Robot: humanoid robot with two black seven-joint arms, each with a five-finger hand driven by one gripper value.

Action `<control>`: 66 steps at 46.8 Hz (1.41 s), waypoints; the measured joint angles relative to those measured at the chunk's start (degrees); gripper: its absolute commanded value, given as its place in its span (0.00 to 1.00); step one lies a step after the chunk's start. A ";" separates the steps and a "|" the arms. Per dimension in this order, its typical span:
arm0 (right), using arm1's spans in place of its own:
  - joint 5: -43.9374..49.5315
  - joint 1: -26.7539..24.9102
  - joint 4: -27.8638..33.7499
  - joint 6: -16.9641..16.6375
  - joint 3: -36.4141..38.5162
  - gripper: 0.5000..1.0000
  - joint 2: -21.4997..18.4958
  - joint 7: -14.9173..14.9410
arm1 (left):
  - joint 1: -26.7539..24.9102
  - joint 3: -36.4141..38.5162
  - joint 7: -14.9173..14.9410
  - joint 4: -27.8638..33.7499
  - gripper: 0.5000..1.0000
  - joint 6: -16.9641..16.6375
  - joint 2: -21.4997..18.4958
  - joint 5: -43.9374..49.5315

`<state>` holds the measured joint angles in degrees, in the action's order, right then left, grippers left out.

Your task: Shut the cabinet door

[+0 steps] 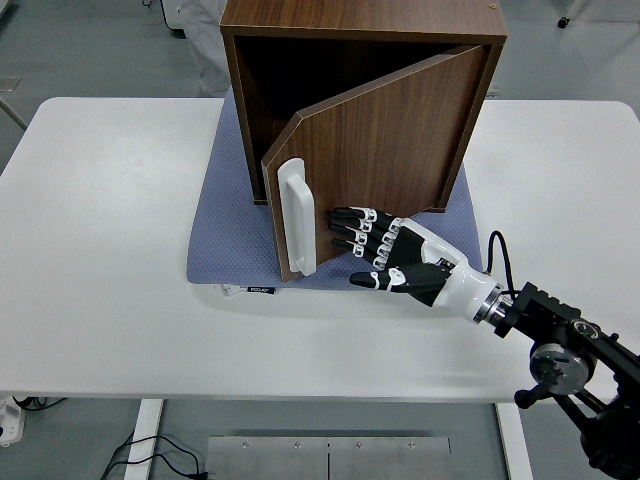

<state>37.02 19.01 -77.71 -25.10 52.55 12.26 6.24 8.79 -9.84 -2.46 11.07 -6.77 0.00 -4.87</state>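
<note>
A dark wooden cabinet [360, 30] stands on a blue-grey mat [235, 230]. Its door [385, 160] is hinged at the right and stands partly open, the free edge swung toward the cabinet's left side. A white handle [297, 216] is on the door's free edge. My right hand [375, 250] has its fingers spread flat, the fingertips [340, 228] against the door's outer face just right of the handle. It holds nothing. The left arm is out of view.
The white table [100, 250] surrounds the mat. The cabinet's open interior [300, 90] shows dark and empty. My right arm's wrist and black joint [560, 350] lie over the table's front right edge. A person's clothing [195, 40] shows at the top left.
</note>
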 measured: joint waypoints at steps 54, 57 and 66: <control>-0.90 4.76 7.15 8.71 -2.28 1.00 -11.29 0.92 | 0.00 0.00 0.00 0.00 1.00 0.00 0.00 -0.03; -0.90 5.18 7.96 8.75 -2.28 1.00 -11.57 1.13 | -0.01 0.00 -0.01 0.00 1.00 0.00 0.00 -0.03; -0.94 6.29 10.40 9.23 -1.49 1.00 -12.27 1.23 | 0.00 0.00 -0.01 0.00 1.00 0.00 0.00 -0.03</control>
<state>36.08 25.30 -67.31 -15.86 51.06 -0.01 7.47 8.79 -9.84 -2.46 11.07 -6.77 0.00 -4.90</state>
